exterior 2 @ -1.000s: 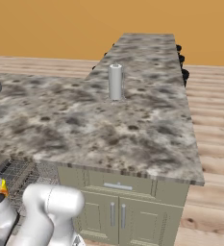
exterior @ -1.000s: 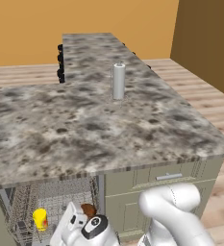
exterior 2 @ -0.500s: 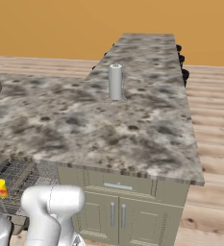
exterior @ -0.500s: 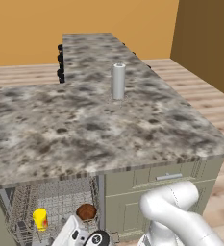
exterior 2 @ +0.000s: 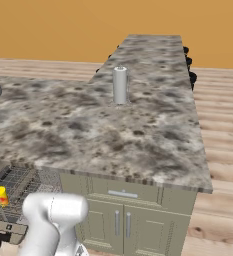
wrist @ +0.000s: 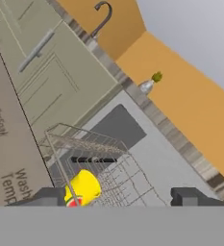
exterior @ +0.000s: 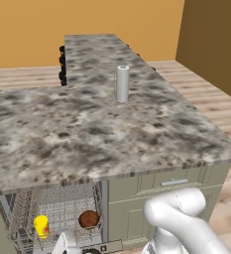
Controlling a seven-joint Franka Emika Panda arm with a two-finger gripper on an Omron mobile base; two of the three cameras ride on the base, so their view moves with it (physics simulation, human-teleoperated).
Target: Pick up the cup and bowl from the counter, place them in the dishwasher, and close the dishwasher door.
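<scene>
Since the earlier frames your arm has sunk lower, and the bowl (exterior: pixel 88 218), then partly covered by the hand, now sits plain in the rack beside the cup (exterior: pixel 41 225). Largest first: the counter (exterior: pixel 87 129) carries a grey cylinder (exterior: pixel 122 83) and a small vase with a green plant; below it the dishwasher (exterior: pixel 57 213) stands open, both dishes inside, a little apart. The gripper (wrist: pixel 118 196) hangs in front of the dishwasher with its fingertips spread, pinching nothing. What remains, as I judge it, is the door, whose printed inner face (wrist: pixel 7 144) shows in the hand view. Watch your next move: a fingertip (wrist: pixel 48 196) close to the cup could tip it, or snag the rack wires.
</scene>
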